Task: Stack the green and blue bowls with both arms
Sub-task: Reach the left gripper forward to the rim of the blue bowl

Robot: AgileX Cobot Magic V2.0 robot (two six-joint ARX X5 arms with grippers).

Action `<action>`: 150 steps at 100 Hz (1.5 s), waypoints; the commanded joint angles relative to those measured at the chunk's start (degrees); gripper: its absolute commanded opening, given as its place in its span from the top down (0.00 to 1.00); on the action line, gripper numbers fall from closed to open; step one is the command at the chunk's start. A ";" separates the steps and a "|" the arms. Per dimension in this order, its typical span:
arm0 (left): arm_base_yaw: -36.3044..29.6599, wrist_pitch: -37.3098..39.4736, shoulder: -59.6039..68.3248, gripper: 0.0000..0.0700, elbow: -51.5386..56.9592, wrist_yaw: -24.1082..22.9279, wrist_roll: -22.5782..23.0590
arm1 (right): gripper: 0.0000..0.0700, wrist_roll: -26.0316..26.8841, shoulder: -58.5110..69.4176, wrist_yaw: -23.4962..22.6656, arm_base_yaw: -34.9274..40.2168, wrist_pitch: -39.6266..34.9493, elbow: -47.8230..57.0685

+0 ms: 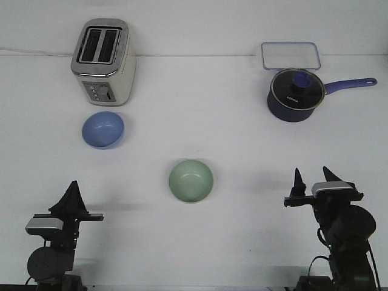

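White table (242, 121) with toaster (102, 60), saucepan (294, 94), clear tray (290, 55), blue bowl (103, 130), green bowl (191, 180)

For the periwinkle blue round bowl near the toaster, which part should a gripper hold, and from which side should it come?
Probably the thin rim of the periwinkle blue round bowl, one finger inside and one outside. It stands upright and open, so coming from above suits it. The left gripper is the nearer one, and the silver toaster crowds the bowl's far side.

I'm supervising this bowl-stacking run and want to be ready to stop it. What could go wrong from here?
1. The blue bowl sits close in front of the toaster; the left gripper might bump it when reaching.
2. Both bowls look smooth, so the green bowl could slip from pointed fingers.
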 commanded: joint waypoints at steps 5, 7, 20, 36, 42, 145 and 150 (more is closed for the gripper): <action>0.00 0.66 -0.11 0.98 -1.14 0.11 0.44 | 0.30 0.37 0.13 0.07 0.04 0.61 0.07; 0.00 0.68 -0.11 0.98 -1.14 0.11 0.44 | 0.30 0.37 0.13 0.07 0.04 0.61 0.07; 0.00 0.63 -0.11 0.99 -1.14 0.11 -1.53 | 0.30 0.37 0.13 0.07 0.04 0.61 0.07; 0.00 -0.90 -0.11 0.99 -0.13 0.07 -1.95 | 0.30 0.37 0.13 0.07 0.04 0.59 0.07; 0.00 -3.32 -0.09 0.99 1.20 0.07 -0.70 | 0.30 0.37 0.13 0.07 0.04 0.59 0.07; -0.02 -62.20 51.36 0.98 62.16 0.13 1.99 | 0.30 0.37 0.13 0.04 0.04 0.57 0.07; -0.02 -62.47 52.65 0.99 62.27 0.13 1.99 | 0.30 0.37 0.13 0.04 0.04 0.57 0.07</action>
